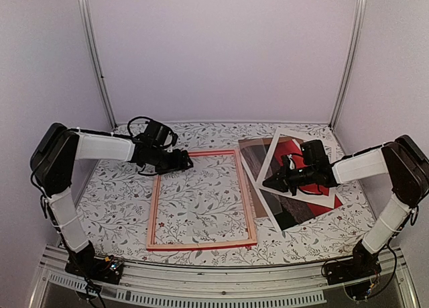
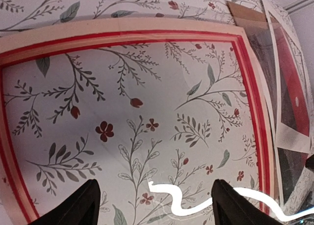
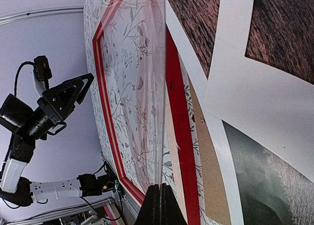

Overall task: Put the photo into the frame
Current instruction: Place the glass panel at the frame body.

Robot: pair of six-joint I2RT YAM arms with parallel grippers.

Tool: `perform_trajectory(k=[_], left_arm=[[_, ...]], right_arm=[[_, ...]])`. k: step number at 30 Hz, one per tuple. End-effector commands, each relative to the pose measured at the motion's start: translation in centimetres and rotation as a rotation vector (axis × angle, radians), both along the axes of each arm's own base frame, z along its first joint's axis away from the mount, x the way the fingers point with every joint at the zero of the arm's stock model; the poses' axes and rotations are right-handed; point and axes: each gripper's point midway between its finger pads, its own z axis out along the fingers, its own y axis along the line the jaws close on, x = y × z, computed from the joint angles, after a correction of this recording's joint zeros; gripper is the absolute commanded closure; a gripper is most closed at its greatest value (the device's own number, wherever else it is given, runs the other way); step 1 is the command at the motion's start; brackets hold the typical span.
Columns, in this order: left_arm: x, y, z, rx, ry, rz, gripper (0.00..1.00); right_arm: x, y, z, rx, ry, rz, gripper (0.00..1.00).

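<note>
Right now my right pincer (image 3: 160,199) is showing as a narrow, shut wedge. A thin transparent sheet (image 3: 147,87) is running edge-on straight into its tips, so I am judging that it is pinching that sheet and not the print. My left pincer (image 2: 156,204) is hanging wide open over the far left corner of the large, thin-railed rectangular frame (image 1: 201,244), gripping nothing.

Just under my right pincer, the large rectangular photo (image 1: 287,152) is lying flat on the flower-patterned bench (image 1: 120,207), just beside the frame's right rail. A white window-cut mat (image 3: 230,83) is lying askew across it, and a brown backing board (image 3: 208,171) is peeking out at the stack's edge.

I am expecting the photo to be light, thin and floppy, quick to crease if pinched mid-edge and likely slippery on its printed face. With the mat lifted off, a free corner or the edge nearest the frame looks the best place to nip it, keeping it low so that it is not sagging.

One half of it is showing bright red, the other dark brown. The frame is lying pale wood side up, with red lining its inner lip; it looks stiff and light.
</note>
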Motion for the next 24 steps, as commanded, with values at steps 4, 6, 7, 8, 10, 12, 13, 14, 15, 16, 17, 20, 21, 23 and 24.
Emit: perform_trajectory(k=[4,6,7,8,10,12,13,14,15,16,17,20,21,23,24], left_arm=[[3.0,-2.8,-0.8,-0.006,-0.011,-0.074,0.2],[3.4,-2.9,-1.5,0.0,0.002,-0.072,0.2],[3.6,-3.0,-1.8,-0.001,0.007,-0.073,0.2],[3.7,-3.1,-2.1,-0.002,0.013,-0.075,0.21],[4.0,-3.2,-2.7,0.001,0.025,-0.075,0.2],[4.3,-3.3,-3.2,0.004,0.031,-0.075,0.2],[4.3,-3.4,-3.4,0.001,0.036,-0.078,0.21],[4.4,-3.4,-3.6,-0.002,0.04,-0.081,0.21],[4.4,-3.5,-3.7,-0.007,0.044,-0.083,0.21],[4.5,-3.6,-4.0,-0.01,0.048,-0.085,0.21],[4.6,-3.7,-4.2,-0.012,0.052,-0.087,0.21],[4.7,-3.9,-4.3,-0.019,0.055,-0.095,0.22],[4.8,-3.9,-4.4,-0.021,0.055,-0.095,0.23],[4.7,-4.0,-4.4,-0.029,0.056,-0.1,0.23],[4.7,-4.1,-4.3,-0.032,0.056,-0.102,0.24]], right_arm=[[0.9,0.1,0.1,-0.033,-0.039,0.004,1.0],[0.8,0.1,0.1,-0.035,-0.039,0.006,1.0],[0.9,0.1,0.0,-0.037,-0.039,0.005,1.0],[0.9,0.1,-0.1,-0.038,-0.038,0.005,1.0],[0.9,0.1,-0.3,-0.042,-0.036,0.007,1.0],[0.9,0.1,-0.5,-0.044,-0.034,0.009,1.0],[0.9,0.1,-0.5,-0.044,-0.033,0.009,1.0],[1.0,0.2,-0.7,-0.047,-0.031,0.011,1.0],[1.0,0.2,-0.9,-0.049,-0.027,0.012,1.0],[1.0,0.2,-0.9,-0.05,-0.028,0.015,1.0],[1.0,0.3,-1.1,-0.049,-0.024,0.019,1.0],[1.0,0.4,-1.2,-0.05,-0.021,0.025,1.0],[1.0,0.4,-1.2,-0.05,-0.022,0.027,1.0],[1.1,0.4,-1.1,-0.052,-0.022,0.029,0.99],[1.1,0.4,-1.2,-0.056,-0.02,0.032,0.98]])
